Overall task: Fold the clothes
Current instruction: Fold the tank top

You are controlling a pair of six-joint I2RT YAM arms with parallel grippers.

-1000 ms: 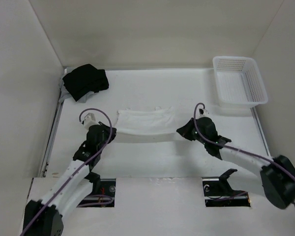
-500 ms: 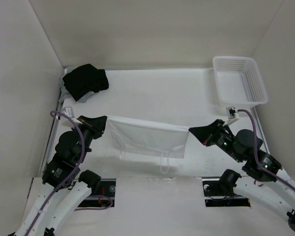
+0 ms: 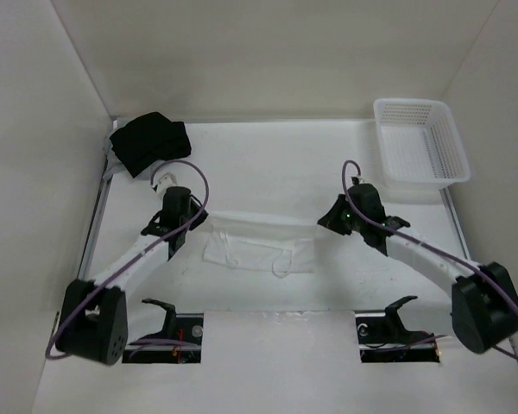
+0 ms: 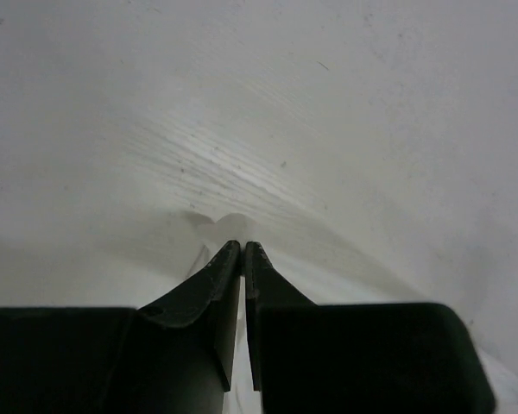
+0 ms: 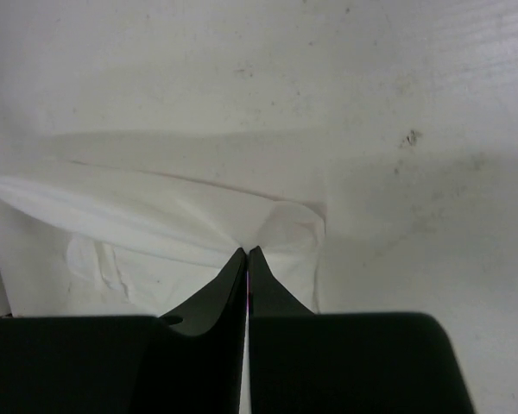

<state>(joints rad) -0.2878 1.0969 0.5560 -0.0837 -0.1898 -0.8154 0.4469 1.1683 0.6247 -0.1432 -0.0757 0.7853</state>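
Both my left tool (image 3: 188, 222) and right tool (image 3: 330, 220), from above, pinch the far edge of the white garment (image 3: 259, 252) on the bench (image 3: 268, 164), first fold seemingly half laid, more to do; left wrist shows jaws together, right wrist jaws clamped on a corner.

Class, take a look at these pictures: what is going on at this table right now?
Two robot arms are folding a white garment. The left gripper and the right gripper are each shut on a corner, holding that edge stretched between them while the rest lies on the table. A black cloth bundle and a white basket sit untouched at the back.
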